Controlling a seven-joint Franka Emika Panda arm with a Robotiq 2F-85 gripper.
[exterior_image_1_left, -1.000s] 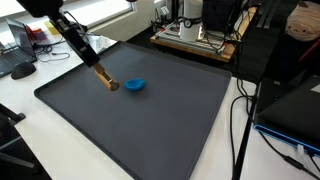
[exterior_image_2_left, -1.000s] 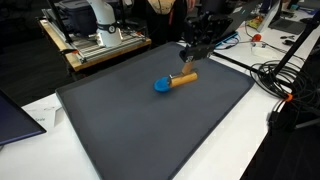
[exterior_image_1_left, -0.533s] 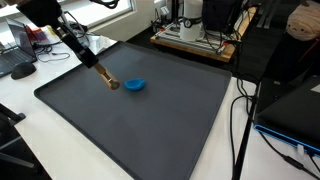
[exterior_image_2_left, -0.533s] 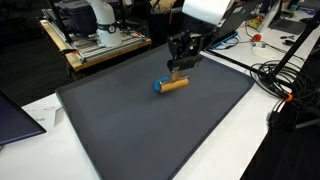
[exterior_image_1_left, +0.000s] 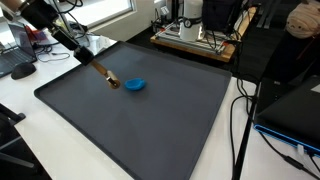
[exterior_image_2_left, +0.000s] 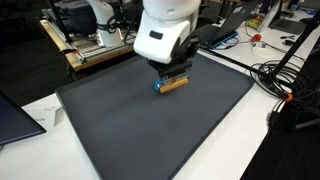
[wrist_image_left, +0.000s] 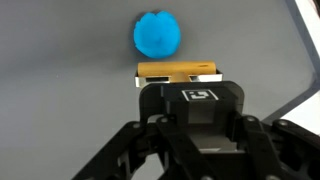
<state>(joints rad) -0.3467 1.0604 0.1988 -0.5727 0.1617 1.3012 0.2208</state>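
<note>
Lab bench (exterior_image_1_left: 20, 95), dark mat (exterior_image_1_left: 150, 130). End effector (exterior_image_1_left: 87, 60) clamped tight on the top of a wooden stick (exterior_image_1_left: 103, 76), low tip above the mat; blue lump (exterior_image_1_left: 135, 85) just beside. Stick probably light, rigid, smooth: grip mid-shaft.

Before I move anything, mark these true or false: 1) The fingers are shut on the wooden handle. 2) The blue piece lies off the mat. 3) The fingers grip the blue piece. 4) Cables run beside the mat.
1) True: the fingers are closed on the wooden handle.
2) False: the blue piece rests on the dark mat, not on the white table.
3) False: they hold the handle only; the blue piece lies past its far end, clear of the fingers.
4) True: cables trail over the table along the mat's edge.
</note>
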